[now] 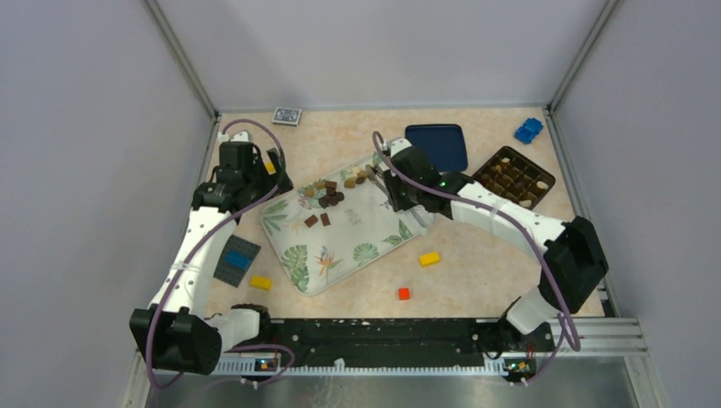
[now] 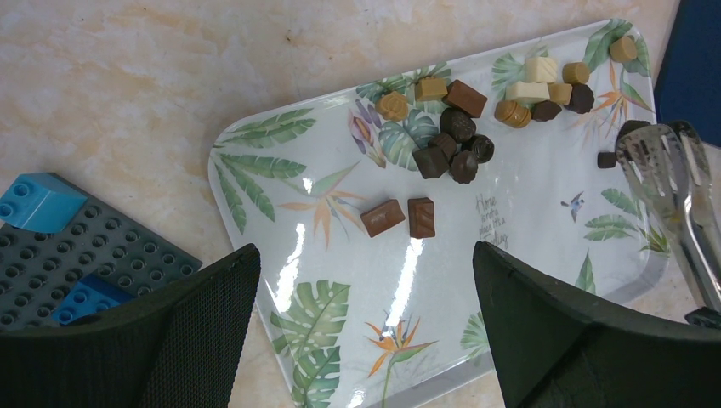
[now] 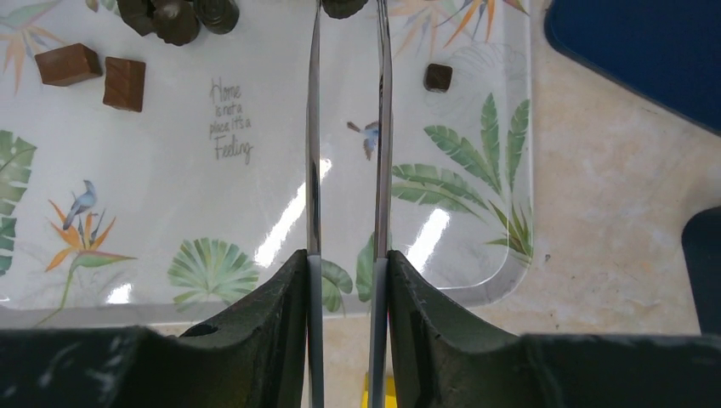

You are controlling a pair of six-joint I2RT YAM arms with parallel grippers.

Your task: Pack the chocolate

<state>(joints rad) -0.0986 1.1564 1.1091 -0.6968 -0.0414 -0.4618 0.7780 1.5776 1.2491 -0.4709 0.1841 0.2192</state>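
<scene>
Near the middle of the worktop, on the leaf-printed tray (image 1: 340,251), the chocolate (image 1: 330,194) lies loose along the side facing the far edge. It forms 1 dark cluster, 2 brown blocks just nearer the near edge, and a cream-and-caramel group toward the far-right corner.

The right gripper (image 3: 347,270) is clamped on the handles of the metal tongs (image 3: 313,127), whose 2 blades run almost parallel with a narrow gap between them. Their long axis points from the near-right corner toward the far edge. A dark round piece (image 3: 344,7) sits at the blade tips; whether it is pinched cannot be told. 1 small dark square (image 3: 438,76) lies just beside the tips, on the side of the right edge.

The left gripper (image 2: 366,255) hovers over the tray's side toward the left edge, fingers spread wide, holding nothing.

The chocolate box (image 1: 532,164), partly filled, stands near the right edge, well apart from the tray; the right arm is nearer to it. The coming move is probably a carry toward the right edge, then a release.
</scene>
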